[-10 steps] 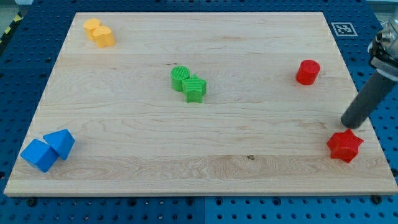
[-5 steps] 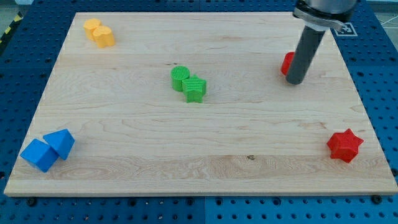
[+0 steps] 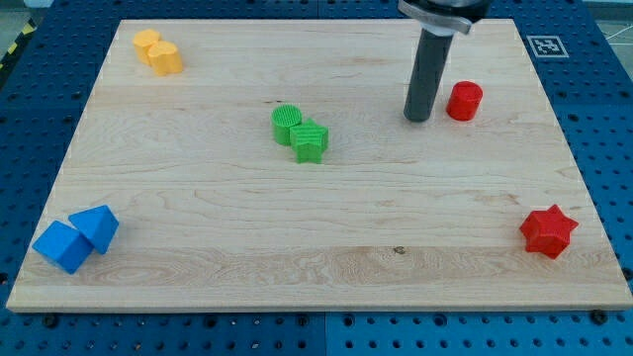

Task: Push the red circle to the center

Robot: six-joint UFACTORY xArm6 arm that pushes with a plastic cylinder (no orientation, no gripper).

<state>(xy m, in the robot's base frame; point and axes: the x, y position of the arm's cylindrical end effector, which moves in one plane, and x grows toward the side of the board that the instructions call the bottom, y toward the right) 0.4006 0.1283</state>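
The red circle (image 3: 464, 101) stands on the wooden board (image 3: 198, 227) at the upper right. My tip (image 3: 417, 119) rests on the board just to the left of the red circle, with a small gap between them. The dark rod rises from the tip to the view's top edge.
A green circle (image 3: 287, 123) and a green star (image 3: 310, 140) touch near the board's middle. A red star (image 3: 548, 231) lies at the lower right. Two yellow blocks (image 3: 158, 51) sit at the upper left. Two blue blocks (image 3: 76, 237) sit at the lower left.
My tip went from beside the red star up to the red circle, then across to its left. The red circle shifted a little left and up.
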